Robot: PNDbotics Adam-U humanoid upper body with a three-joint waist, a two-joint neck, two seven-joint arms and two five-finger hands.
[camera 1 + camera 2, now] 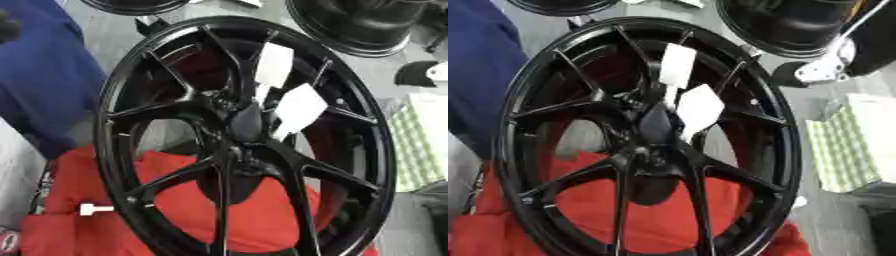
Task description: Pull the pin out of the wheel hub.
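Note:
A large black multi-spoke wheel (pixel 245 145) lies flat, filling most of both views. Its hub (pixel 243 125) is a dark oval lump where the spokes meet. A short white pin (pixel 94 209) pokes out to the left at the rim's lower left, near a spoke end. Two white tags (pixel 297 107) hang on the upper spokes. My right hand shows in both views.
A red cloth (pixel 79 230) lies under the wheel. Other black wheels (pixel 785 25) lie at the top. My black and silver right hand is at the upper right. A green-checked cloth (pixel 842 150) is at the right, blue fabric (pixel 39 75) at the left.

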